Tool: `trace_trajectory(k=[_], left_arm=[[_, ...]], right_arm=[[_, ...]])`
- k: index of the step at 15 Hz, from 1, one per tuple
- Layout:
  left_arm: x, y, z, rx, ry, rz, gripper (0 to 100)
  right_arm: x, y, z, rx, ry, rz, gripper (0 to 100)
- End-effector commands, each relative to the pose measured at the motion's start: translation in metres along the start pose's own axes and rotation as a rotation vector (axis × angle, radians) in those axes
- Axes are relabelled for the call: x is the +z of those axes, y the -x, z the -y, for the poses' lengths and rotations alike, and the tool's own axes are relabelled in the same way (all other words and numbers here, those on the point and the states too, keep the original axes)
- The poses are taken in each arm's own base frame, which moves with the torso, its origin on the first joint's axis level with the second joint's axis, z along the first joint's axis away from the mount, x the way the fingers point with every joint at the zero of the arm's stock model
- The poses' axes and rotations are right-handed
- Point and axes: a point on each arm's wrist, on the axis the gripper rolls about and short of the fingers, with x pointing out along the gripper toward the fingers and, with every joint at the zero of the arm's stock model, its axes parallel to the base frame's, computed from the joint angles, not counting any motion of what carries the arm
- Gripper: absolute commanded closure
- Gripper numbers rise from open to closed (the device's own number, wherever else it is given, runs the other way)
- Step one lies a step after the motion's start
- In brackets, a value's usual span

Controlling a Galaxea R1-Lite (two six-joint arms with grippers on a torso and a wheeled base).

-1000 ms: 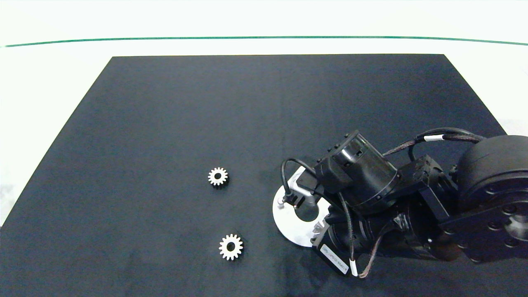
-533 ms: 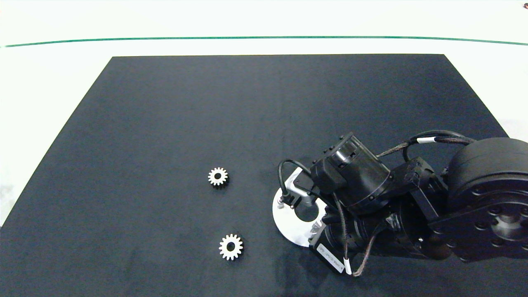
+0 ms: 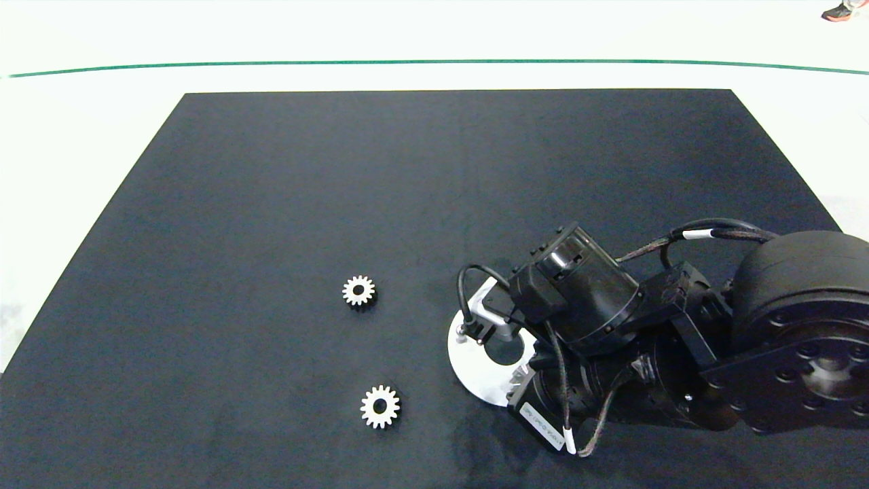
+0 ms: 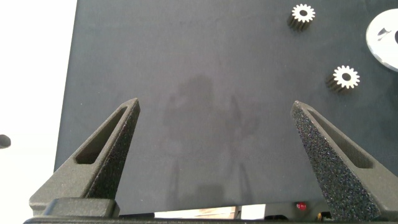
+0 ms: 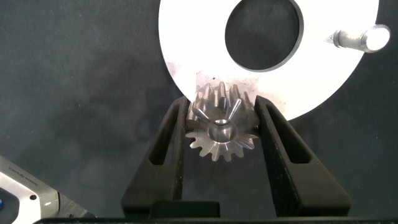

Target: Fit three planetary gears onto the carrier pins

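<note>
My right gripper (image 5: 222,106) is shut on a silver planetary gear (image 5: 221,127), one finger on each side of its teeth. The gear sits at the near rim of the white carrier disc (image 5: 193,43), and a rounded silvery end shows in its centre hole. Another carrier pin (image 5: 364,38) stands bare on the disc. In the head view the right arm covers most of the disc (image 3: 472,367); one pin (image 3: 461,331) shows at its left edge. Two more gears (image 3: 358,291) (image 3: 380,406) lie flat on the mat, left of the disc. My left gripper (image 4: 214,106) hangs open above bare mat.
A black mat (image 3: 339,190) covers the table. The left arm is outside the head view. The left wrist view shows both loose gears (image 4: 303,12) (image 4: 346,76) and the disc's edge (image 4: 385,37) far off. A person's shoe (image 3: 842,11) shows beyond the table.
The right arm has shifted slightly left and lower over the disc. The two loose gears have not moved. A shoe has come into view at the far right.
</note>
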Motion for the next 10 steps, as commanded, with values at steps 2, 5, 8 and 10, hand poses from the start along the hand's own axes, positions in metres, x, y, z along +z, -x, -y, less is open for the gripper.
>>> trace_trajectory(k=[2, 5, 8, 10], left_arm=[[0.001, -0.001, 0.0, 0.0, -0.001, -0.005, 0], [0.001, 0.0, 0.0, 0.0, 0.0, -0.002, 0], [-0.001, -0.002, 0.0, -0.005, 0.0, -0.013, 0], [-0.005, -0.006, 0.0, -0.012, -0.001, -0.037, 0]], right_arm=[[0.0, 0.001, 0.0, -0.011, 0.001, -0.002, 0], [0.0, 0.005, 0.002, -0.013, -0.005, 0.011, 0], [-0.021, 0.094, 0.025, -0.071, -0.094, 0.231, 0], [-0.085, 0.155, 0.043, -0.164, -0.202, 0.358, 0]])
